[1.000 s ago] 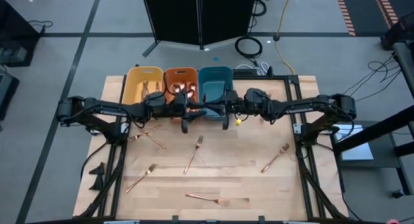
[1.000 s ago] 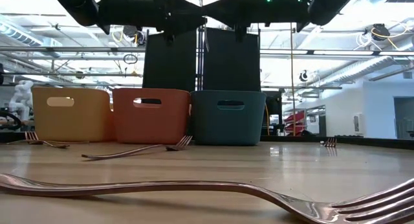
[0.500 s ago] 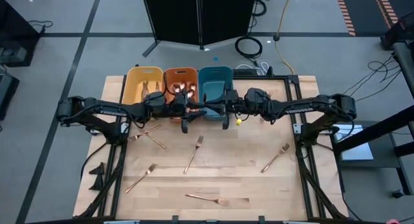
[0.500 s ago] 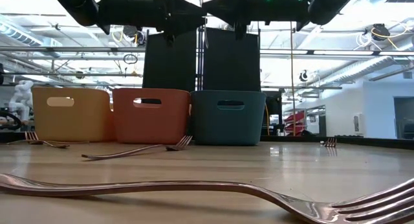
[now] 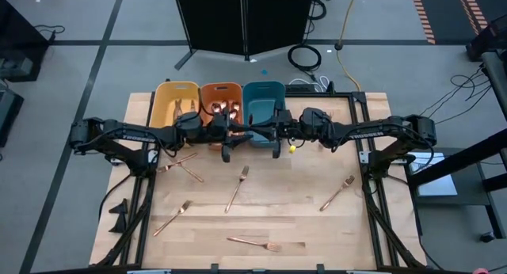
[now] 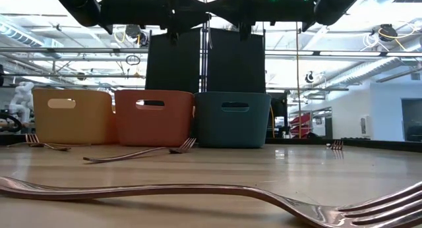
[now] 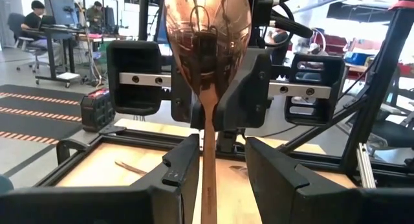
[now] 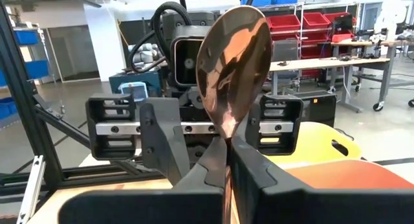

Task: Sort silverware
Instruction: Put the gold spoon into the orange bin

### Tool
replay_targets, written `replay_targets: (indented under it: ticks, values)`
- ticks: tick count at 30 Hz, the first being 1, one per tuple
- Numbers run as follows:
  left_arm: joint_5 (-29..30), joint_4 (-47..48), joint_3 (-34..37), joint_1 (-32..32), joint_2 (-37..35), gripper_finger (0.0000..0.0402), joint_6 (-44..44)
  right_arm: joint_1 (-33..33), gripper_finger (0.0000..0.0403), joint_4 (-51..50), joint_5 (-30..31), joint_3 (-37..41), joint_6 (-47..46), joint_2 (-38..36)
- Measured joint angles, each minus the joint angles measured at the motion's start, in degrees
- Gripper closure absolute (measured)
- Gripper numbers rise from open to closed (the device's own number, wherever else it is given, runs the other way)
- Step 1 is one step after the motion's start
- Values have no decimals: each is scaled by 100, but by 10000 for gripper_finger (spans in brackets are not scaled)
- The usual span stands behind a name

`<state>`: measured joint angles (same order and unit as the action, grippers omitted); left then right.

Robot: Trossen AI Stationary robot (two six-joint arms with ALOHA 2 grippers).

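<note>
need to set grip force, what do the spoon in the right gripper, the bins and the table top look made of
Spoon in the right gripper: polished copper-toned metal, apparently; its bowl mirrors the room. The yellow bin, orange bin and teal bin: likely matte moulded plastic, with even colour and cut-out handles. Table top: light wood with visible grain, possibly plywood.

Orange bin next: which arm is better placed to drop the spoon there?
Left. The left gripper, part open around the spoon's handle, hangs just in front of the orange bin. The right gripper, shut on the same spoon, sits before the teal bin.
</note>
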<state>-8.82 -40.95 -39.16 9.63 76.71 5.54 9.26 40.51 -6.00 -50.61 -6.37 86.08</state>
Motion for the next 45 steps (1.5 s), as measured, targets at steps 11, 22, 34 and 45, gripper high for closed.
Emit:
replay_targets:
  ticks: [11,22,34,45]
  values:
    - [54,-11,0,0,0,307,16,0,403,2,2,0,0,0]
    - [90,0,0,4,0,396,35,0,394,-11,-5,0,-234,-2]
    - [259,105,0,24,0,401,144,94,287,-205,33,0,-164,-206]
    - [920,3698,-613,1268,-1287,401,744,212,241,-2546,33,0,103,-916]
